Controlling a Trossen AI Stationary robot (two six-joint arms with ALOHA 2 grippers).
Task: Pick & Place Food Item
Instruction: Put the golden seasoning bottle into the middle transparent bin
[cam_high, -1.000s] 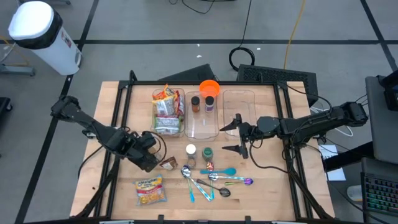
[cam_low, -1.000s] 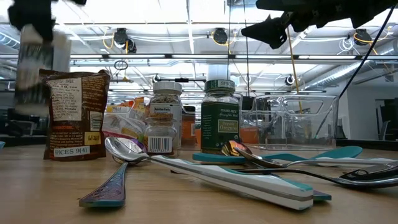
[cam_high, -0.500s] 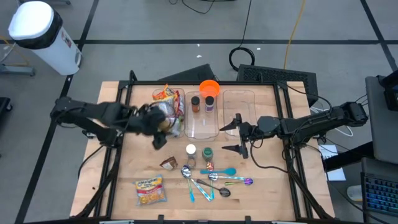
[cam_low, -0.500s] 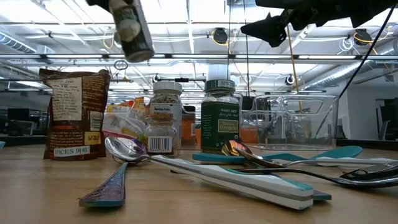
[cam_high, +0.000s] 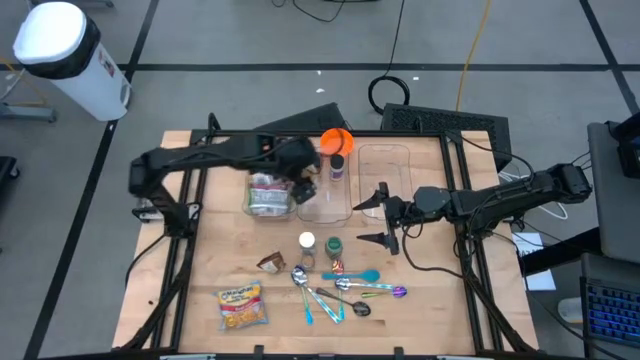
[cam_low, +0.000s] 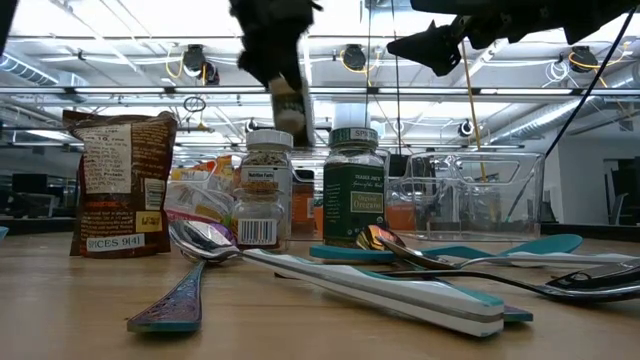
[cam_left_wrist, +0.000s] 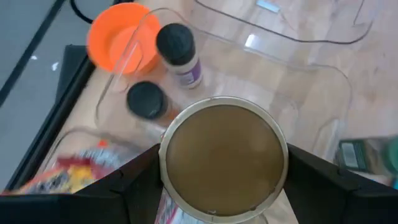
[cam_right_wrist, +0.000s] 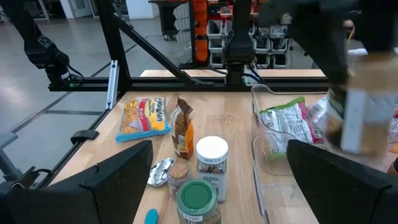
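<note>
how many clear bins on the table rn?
3, in a row at the back: left bin with snack packets, middle bin with spice jars, right bin bare. None seem hidden.

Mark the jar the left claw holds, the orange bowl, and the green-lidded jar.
held jar (cam_left_wrist: 222, 158): left wrist view, middle of its round brown base.
orange bowl (cam_high: 336, 141): high view, its inside.
green-lidded jar (cam_low: 353, 200): low view, front label.

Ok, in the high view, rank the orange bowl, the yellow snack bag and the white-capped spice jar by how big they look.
1. Yellow snack bag, lying flat near the table's front edge, looks largest.
2. Orange bowl, at the back by the clear bins.
3. White-capped spice jar, seen from above as just its cap, looks smallest.
</note>
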